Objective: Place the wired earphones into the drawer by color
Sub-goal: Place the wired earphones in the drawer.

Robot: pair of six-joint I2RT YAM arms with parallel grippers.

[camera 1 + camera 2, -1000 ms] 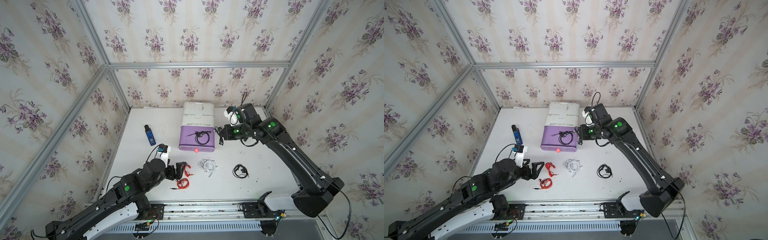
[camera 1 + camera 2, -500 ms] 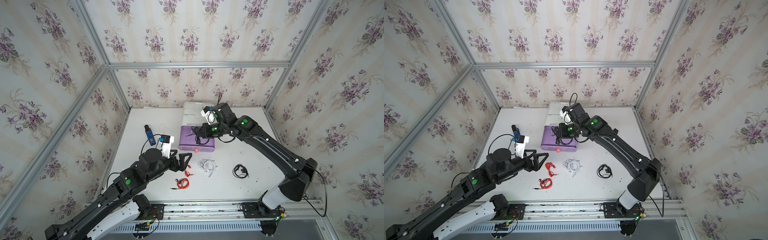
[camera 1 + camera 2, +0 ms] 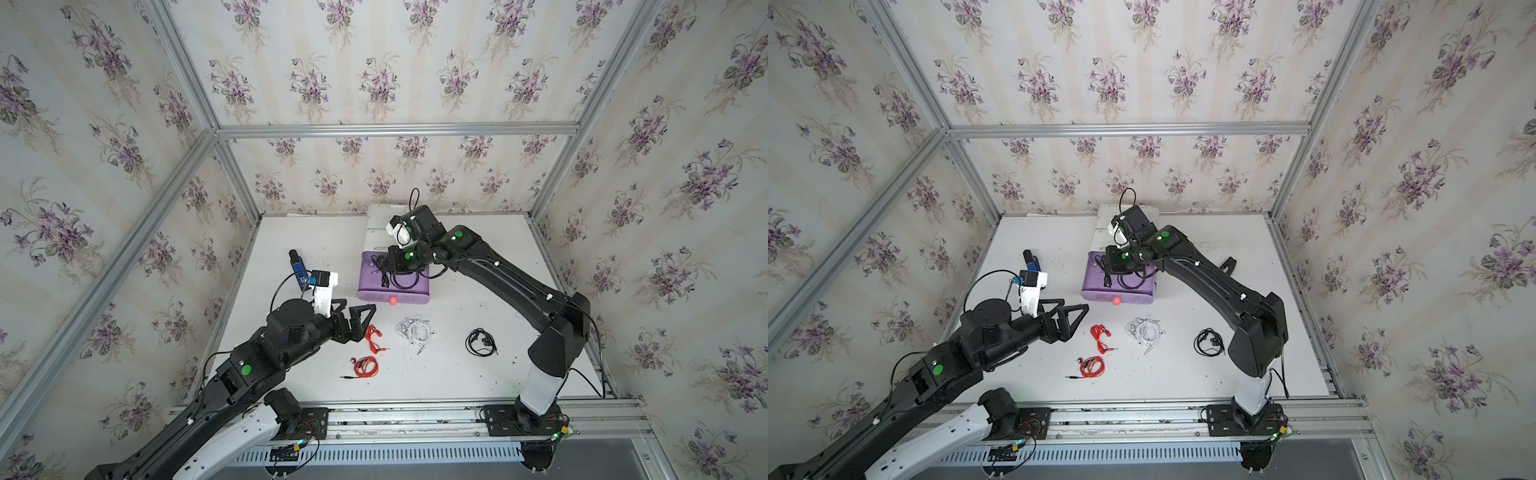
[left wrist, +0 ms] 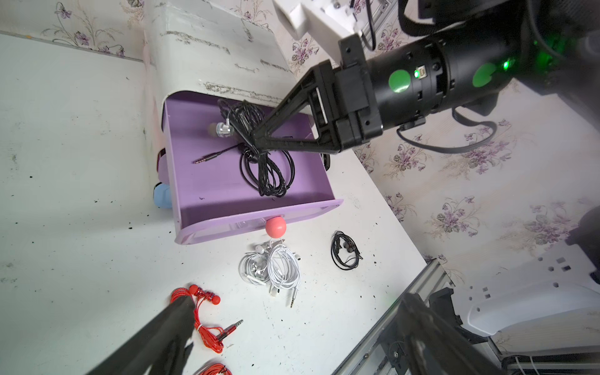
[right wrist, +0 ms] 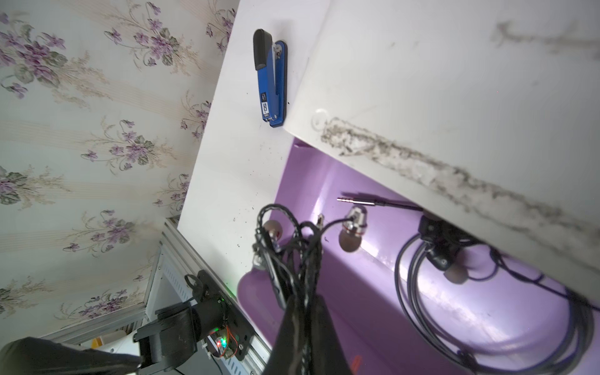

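Right gripper [image 4: 256, 143] clenches black corded earphones [image 4: 242, 118] over the purple plastic drawer [image 4: 227, 227]. Left gripper [image 3: 360, 304] gapes near red corded earphones [image 3: 374, 336].

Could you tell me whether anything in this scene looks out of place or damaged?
A blue-and-black stapler lies on the white table, unrelated to the sorting at hand. The white drawer cabinet's top carries dark, grimy streaks like old tape residue. Nothing looks spilled or broken.

We've got a lilac drawer [image 4: 211, 181], coral-pink knob [image 4: 275, 227], black earphones [image 4: 266, 175] inside; on our white table [image 3: 436, 374], red earphones [image 3: 371, 338], white earphones [image 3: 415, 332], a black coil [image 3: 481, 343], a blue-and-black stapler [image 5: 271, 81]; purple-flowered cream wallpaper [image 3: 374, 83] all around.
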